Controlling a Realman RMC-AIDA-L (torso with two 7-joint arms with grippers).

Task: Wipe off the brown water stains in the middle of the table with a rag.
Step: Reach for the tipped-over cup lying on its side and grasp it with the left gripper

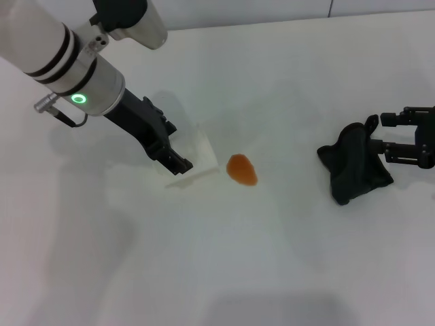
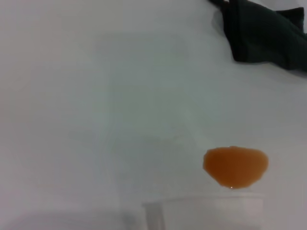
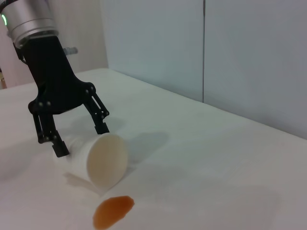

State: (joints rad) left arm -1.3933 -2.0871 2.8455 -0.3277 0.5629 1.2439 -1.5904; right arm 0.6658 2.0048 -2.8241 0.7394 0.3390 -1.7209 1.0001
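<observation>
Black rag [image 1: 355, 165] lying beside my open right claw [image 1: 385, 139] | I'm still pre-grasp | left claw [image 1: 178, 163] open, straddling cup [image 3: 98, 160] | next: gripping cup with left claw.

one stain [image 1: 242, 169], one rag [image 1: 353, 164], one cup [image 3: 98, 159]

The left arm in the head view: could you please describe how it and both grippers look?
The left arm is a white cylinder with two black bands, then a silver wrist section with a glowing green ring light. Its left gripper is black, with linked, angular fingers. The right gripper is also black, built of bars and pivots.
</observation>
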